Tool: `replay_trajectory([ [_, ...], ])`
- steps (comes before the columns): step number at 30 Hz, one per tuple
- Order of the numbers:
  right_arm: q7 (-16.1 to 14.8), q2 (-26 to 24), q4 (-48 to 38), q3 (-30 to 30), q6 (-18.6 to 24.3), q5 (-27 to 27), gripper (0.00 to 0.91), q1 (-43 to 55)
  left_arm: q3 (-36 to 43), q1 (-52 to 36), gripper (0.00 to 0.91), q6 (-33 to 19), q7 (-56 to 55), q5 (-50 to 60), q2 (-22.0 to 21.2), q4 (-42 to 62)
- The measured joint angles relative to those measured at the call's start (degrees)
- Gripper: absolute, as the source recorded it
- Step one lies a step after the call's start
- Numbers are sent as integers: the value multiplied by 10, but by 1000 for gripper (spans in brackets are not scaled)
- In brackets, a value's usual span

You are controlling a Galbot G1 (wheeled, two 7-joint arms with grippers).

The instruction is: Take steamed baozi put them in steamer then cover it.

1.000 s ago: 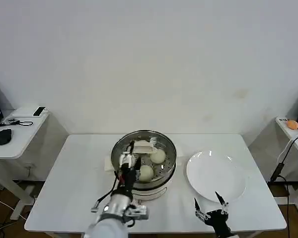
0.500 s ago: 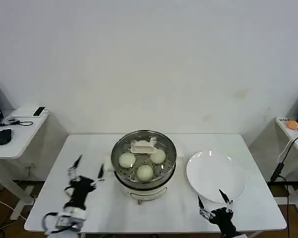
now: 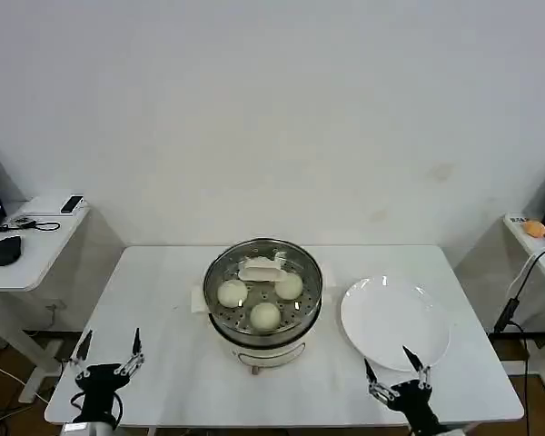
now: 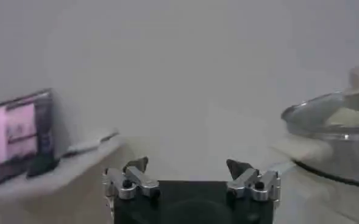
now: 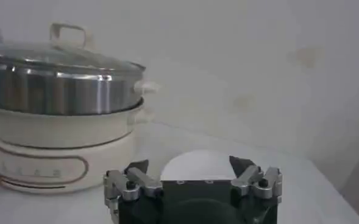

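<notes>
Steamed baozi (image 3: 265, 315): three buns visible through the glass lid (image 3: 263, 272), lying on the perforated tray inside the steamer (image 3: 302, 329); a fourth, if present, is hidden under the lid's white handle (image 3: 262, 269). Steamer stands at table centre on its cream base. Right wrist view confirms the lid (image 5: 57, 59) seated flat on the steel rim. White plate (image 3: 395, 322) to the steamer's right is bare.

Judgement: both task steps look complete — buns loaded, cover on.

Left gripper (image 3: 109, 367): at the near-left table edge, fingers spread wide, holding nothing. In its wrist view the fingers (image 4: 135, 165) point away with the steamer (image 4: 334, 143) off to one side, well apart.

Right gripper (image 3: 397, 371): at the near edge just in front of the plate, fingers also spread wide, empty.

Key relation: the steamer lies ahead of and between the two grippers. If the lid needed adjusting, the right gripper looks slightly nearer; neither is touching anything.

Change vs earlier frames: one second ago the left gripper was over the steamer's near-left rim at the lid. Half a second ago it had cleared to the left of the pot. Now it is drawn further back to the table's edge. Right gripper is nearly unmoved. Lid and buns unchanged in position.
</notes>
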Motion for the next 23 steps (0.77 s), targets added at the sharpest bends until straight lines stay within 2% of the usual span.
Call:
replay_trajectory([
  [23,34,-44,12,-28,-6,74,907,-22,-16,53,907,30,36,-13,-19,-18],
])
